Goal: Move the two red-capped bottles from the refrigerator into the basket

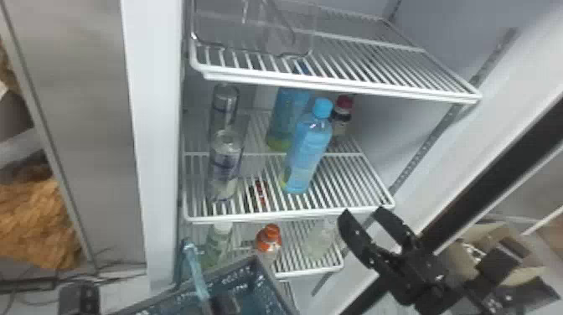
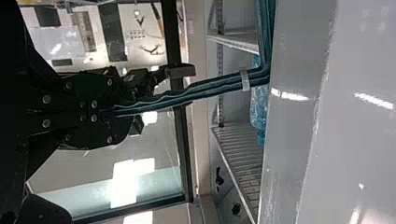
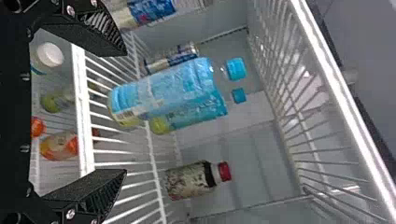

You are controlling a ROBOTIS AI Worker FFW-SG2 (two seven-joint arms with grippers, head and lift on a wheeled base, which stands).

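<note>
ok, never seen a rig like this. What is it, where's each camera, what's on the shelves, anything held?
A two-armed robot at an open refrigerator. The head view looks forward and down from its head; each wrist view comes from one arm's wrist, turned sideways. The left gripper grips the handle of the basket; the right gripper is open and empty. The middle shelf carries two cans, two blue-capped bottles and, at the back right, a red-capped bottle. An orange-capped bottle stands one shelf lower.
</note>
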